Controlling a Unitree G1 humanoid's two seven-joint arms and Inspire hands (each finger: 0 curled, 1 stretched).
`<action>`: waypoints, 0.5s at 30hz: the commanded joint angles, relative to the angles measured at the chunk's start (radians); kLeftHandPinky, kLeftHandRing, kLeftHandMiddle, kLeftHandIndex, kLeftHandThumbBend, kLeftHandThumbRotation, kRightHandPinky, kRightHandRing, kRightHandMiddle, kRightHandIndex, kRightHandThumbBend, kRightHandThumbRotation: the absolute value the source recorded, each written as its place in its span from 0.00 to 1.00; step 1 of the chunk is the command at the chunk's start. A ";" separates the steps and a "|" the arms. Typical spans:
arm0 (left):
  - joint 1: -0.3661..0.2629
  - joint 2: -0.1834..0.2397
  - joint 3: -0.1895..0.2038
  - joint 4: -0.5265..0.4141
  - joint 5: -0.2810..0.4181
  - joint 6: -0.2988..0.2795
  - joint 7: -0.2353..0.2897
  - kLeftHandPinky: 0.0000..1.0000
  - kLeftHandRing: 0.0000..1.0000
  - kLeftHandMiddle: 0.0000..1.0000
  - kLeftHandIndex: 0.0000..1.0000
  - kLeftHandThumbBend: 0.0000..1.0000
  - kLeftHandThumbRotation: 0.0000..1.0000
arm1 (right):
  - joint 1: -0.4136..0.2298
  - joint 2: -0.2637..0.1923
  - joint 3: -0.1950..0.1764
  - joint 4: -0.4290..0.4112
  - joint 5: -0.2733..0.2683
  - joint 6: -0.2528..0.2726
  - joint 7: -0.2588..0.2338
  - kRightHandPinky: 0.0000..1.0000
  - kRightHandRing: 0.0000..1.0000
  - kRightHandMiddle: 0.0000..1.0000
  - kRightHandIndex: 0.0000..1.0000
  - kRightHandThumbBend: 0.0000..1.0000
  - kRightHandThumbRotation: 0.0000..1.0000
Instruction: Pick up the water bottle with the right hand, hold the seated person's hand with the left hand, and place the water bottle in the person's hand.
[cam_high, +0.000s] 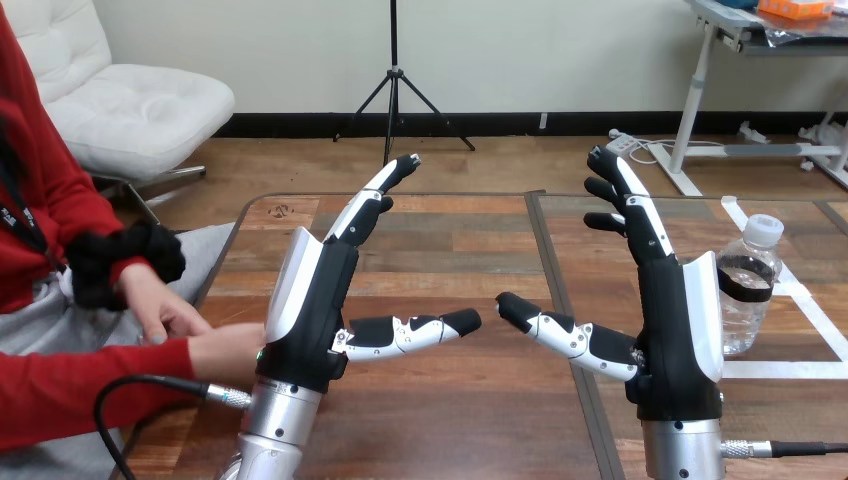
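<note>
Low in the frame, two robot hands stand over the desk (450, 400): the left hand (310, 300) at lower left and the right hand (680, 320) at lower right. Both are released, with straight fingers and thumbs pointing inward. At the left edge the person's two hands (175, 318) lie together. One clear, white-capped water bottle (750, 290) stands upright at mid right, just beyond the right hand. The print on its dark label band is too small to read.

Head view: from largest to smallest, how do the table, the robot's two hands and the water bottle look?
Largest: the table, by far.
Next: the left hand and right hand, alike, so unranked.
Smallest: the water bottle, though the hands are nearer the camera.
</note>
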 joint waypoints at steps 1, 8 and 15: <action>-0.037 0.006 0.018 -0.018 -0.016 -0.012 0.000 0.84 0.91 0.90 0.90 1.00 0.24 | -0.038 0.002 -0.009 -0.025 0.005 -0.013 -0.009 0.72 0.85 0.90 0.90 1.00 0.45; -0.041 -0.001 0.020 -0.005 -0.047 -0.024 -0.019 0.84 0.91 0.90 0.90 1.00 0.44 | -0.038 -0.001 -0.009 -0.024 0.013 -0.018 -0.002 0.72 0.85 0.90 0.90 1.00 0.45; -0.045 0.000 0.017 0.001 -0.054 -0.030 -0.028 0.83 0.91 0.90 0.90 1.00 0.71 | -0.035 -0.001 -0.010 -0.026 0.013 -0.014 -0.001 0.72 0.85 0.90 0.90 1.00 0.45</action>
